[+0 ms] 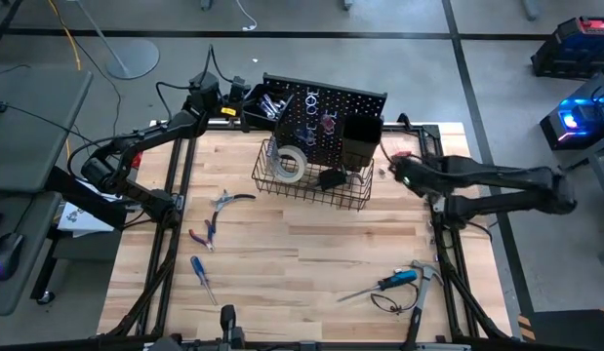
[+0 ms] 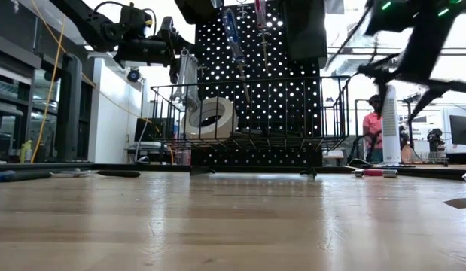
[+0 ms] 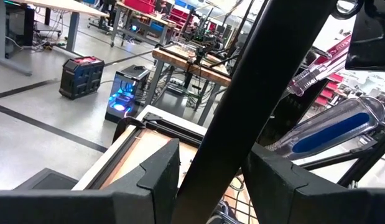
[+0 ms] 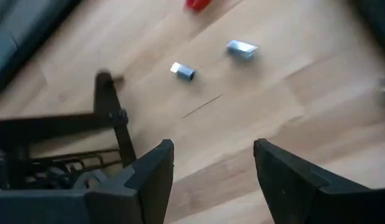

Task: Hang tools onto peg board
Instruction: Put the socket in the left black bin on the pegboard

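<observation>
My right gripper (image 1: 395, 172), fingers parted and empty, hovered beside the upright black perforated peg board (image 1: 326, 112), while the blue-handled screwdriver (image 1: 384, 284) lay near me, lengthwise across the pale wooden table (image 1: 302, 253); my left gripper (image 1: 228, 97), half-parted, waited at the board's upper left side.

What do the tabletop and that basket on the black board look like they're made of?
The tabletop looks like pale wood, with plank seams and grain showing and a smooth, faintly glossy finish. The basket looks like thin metal wire in a black coating: an open grid you can see through, though painted metal is only a guess.
</observation>
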### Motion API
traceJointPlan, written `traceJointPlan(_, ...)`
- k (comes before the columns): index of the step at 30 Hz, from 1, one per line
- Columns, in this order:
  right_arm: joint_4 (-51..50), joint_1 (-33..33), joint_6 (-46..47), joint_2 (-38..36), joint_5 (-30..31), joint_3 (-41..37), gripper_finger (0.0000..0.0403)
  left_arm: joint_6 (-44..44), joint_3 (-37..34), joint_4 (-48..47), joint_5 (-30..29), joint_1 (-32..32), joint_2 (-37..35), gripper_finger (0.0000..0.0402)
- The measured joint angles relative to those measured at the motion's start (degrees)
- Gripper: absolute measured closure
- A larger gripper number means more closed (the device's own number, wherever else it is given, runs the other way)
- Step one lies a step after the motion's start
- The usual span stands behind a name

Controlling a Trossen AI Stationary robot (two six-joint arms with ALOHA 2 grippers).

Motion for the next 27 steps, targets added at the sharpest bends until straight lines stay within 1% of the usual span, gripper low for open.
traceJointPlan(2,5.27,-4.82,-6.73,3.23,-4.13,-0.79,0.0194,-0.02,0.00,0.02,-0.03,0.00,0.00,0.0245)
traceJointPlan(3,6.88,-6.96,-8.57,4.90,-5.40,-0.89,0.0194,-0.02,0.00,0.00,-0.03,0.02,0.00,0.0245)
traceJointPlan(6,7.67,-13.45,-11.63,9.44,-5.76,-0.56,0.0194,-0.02,0.00,0.00,-0.05,0.02,0.00,0.0245)
traceJointPlan(8,9.83,-17.19,-15.65,12.08,-6.71,-0.13,0.0194,-0.05,0.00,0.00,-0.05,0.02,0.00,0.0245)
traceJointPlan(13,17.74,-25.27,-34.08,19.51,-16.57,-0.11,0.0195,-0.01,0.00,0.00,-0.07,0.02,0.00,0.0245)
traceJointPlan(15,19.41,-27.73,-41.18,22.17,-19.39,-0.11,0.0195,-0.02,0.00,0.00,-0.10,0.02,0.00,0.0245)
traceJointPlan(18,21.01,-30.24,-49.61,24.96,-22.24,-0.11,0.0195,0.01,0.00,-0.01,-0.10,0.02,0.00,0.0245)
traceJointPlan(21,22.76,-31.05,-57.47,26.77,-25.63,-0.09,0.0195,0.00,0.00,-0.02,-0.12,0.02,0.00,0.0245)
traceJointPlan(27,22.87,-31.10,-67.82,30.64,-25.84,3.07,0.0195,0.87,0.00,-0.02,-0.21,0.02,0.00,0.0245)
